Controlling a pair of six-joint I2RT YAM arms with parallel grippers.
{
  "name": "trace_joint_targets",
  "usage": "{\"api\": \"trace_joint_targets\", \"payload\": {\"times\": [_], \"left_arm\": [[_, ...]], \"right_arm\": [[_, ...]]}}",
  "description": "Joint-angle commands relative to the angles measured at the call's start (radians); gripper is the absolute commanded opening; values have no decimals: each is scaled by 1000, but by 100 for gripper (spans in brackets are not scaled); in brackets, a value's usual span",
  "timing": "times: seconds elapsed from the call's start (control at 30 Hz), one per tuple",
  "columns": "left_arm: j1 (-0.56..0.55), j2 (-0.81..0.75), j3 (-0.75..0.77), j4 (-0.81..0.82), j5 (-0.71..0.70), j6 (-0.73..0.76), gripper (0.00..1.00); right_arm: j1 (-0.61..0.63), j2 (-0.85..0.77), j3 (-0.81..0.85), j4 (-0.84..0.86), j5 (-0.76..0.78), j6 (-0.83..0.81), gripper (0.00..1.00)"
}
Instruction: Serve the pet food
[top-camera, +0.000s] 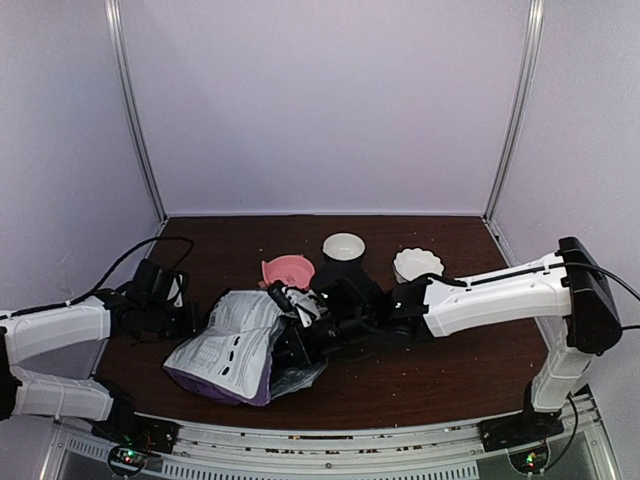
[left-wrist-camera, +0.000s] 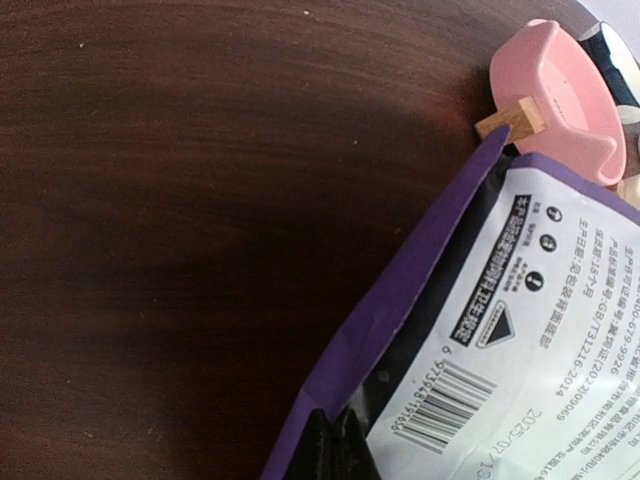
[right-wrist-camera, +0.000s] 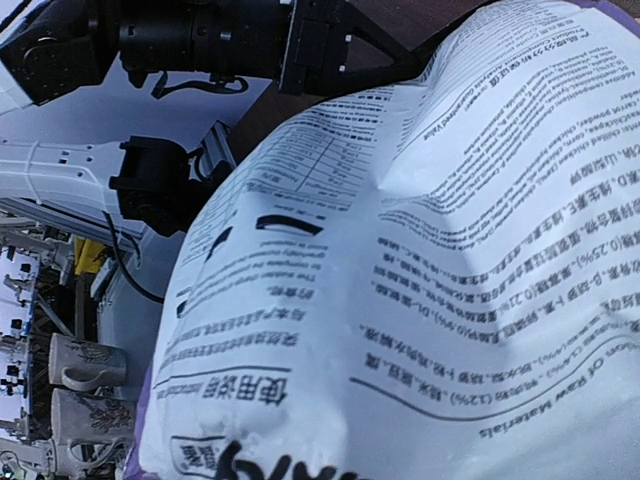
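pet food: No kibble shows in any view. We judge it is inside the bag (top-camera: 235, 340), under the right gripper (top-camera: 298, 322) and just past the left gripper (top-camera: 188, 316).
bag: It lies on its side on the table (top-camera: 440, 360), printed back up, stretched between the two grippers. The end at the right gripper looks lifted, which we read as a bid to reach the mouth or tip the contents out.
right gripper: Seen from above, it appears nearly closed on the bag's upper edge. Its own camera shows mostly crumpled print, and the fingers are hidden.
left gripper: It is pressed together at the bag's opposite corner, but we cannot tell whether any film is caught between its fingers. We take it as an anchor, so the bag does not slide.
pink bowl (top-camera: 290, 261): It sits just beyond the right gripper, near the bag's raised end. In our view it is the likeliest place to pour.
white bowl (top-camera: 343, 237), scalloped dish (top-camera: 418, 254): Both stand farther back from the right gripper, apart from the bag.
progress: We can see nothing served.
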Motion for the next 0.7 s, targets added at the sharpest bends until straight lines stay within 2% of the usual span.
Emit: {"api": "trace_joint_targets", "payload": {"times": [0.0, 0.1, 0.27, 0.43, 0.67], "left_arm": [[-12, -40, 43, -58, 50, 28, 12], [-12, -73, 90, -137, 34, 59, 35], [-27, -147, 209, -271, 29, 102, 57], [-114, -218, 374, -368, 48, 96, 66], [-346, -195, 602, -401, 69, 55, 75]], "right_arm": [[-17, -108, -103, 301, -88, 168, 0], [-25, -145, -134, 359, -58, 227, 0], [-29, -165, -136, 397, -20, 294, 0], [-31, -174, -116, 403, -2, 314, 0], [-33, -158, -110, 450, -8, 346, 0]]}}
